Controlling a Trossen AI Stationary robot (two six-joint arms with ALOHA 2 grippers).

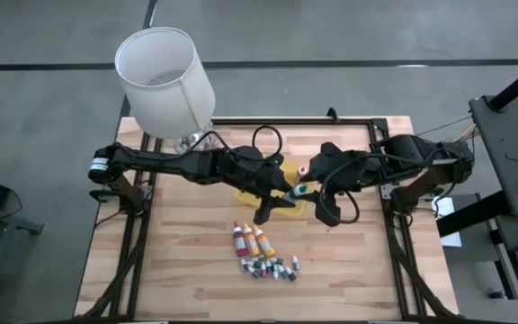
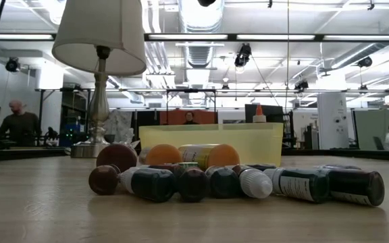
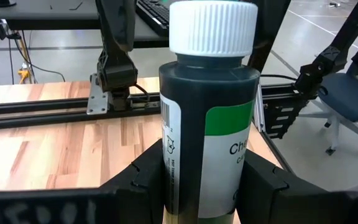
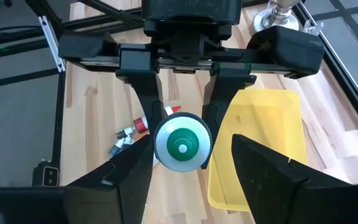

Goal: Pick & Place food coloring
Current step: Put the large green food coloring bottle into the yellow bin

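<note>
Wood-plank table (image 1: pixel 187 261) (lamp (image 1: pixel 165 81) on it), workshop beyond.

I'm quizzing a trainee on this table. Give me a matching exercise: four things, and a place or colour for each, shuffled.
1 white-capped bottle
2 lamp
3 tray
4 small bottles

a at a table corner
b lying on bare wood
c clamped in the left gripper
d yellow

Pairs: 1-c, 2-a, 3-d, 4-b.

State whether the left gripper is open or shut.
Shut on the dark green-labelled, white-capped bottle: the left gripper's fingers press its sides.
</note>
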